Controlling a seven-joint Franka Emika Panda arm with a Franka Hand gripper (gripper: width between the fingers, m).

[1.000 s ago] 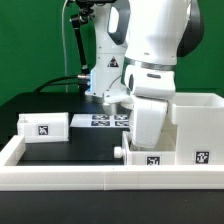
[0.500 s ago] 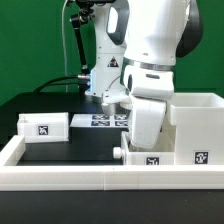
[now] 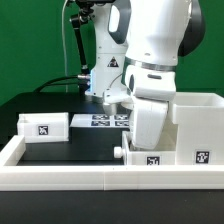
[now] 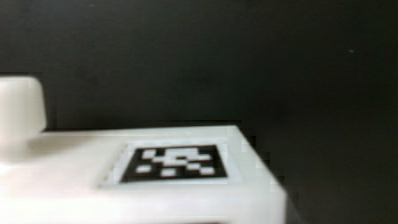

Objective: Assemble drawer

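The tall white housing [image 3: 196, 128] stands at the exterior view's right. One small white drawer box [image 3: 45, 126] with a tag lies at the exterior view's left. A second small drawer box [image 3: 150, 156] sits by the front rail, against the housing's side. My gripper [image 3: 148, 140] is right over this box, with its fingers hidden behind the hand and the box. In the wrist view that box [image 4: 107, 185] fills the space at the jaws, blurred and very close, showing its tag [image 4: 178, 163] and its knob [image 4: 18, 112]. The gripper appears shut on it.
The low white border rail [image 3: 80, 178] runs along the front and up the exterior view's left side. The marker board [image 3: 103, 120] lies on the black table behind the arm. The arm's body hides the middle of the table.
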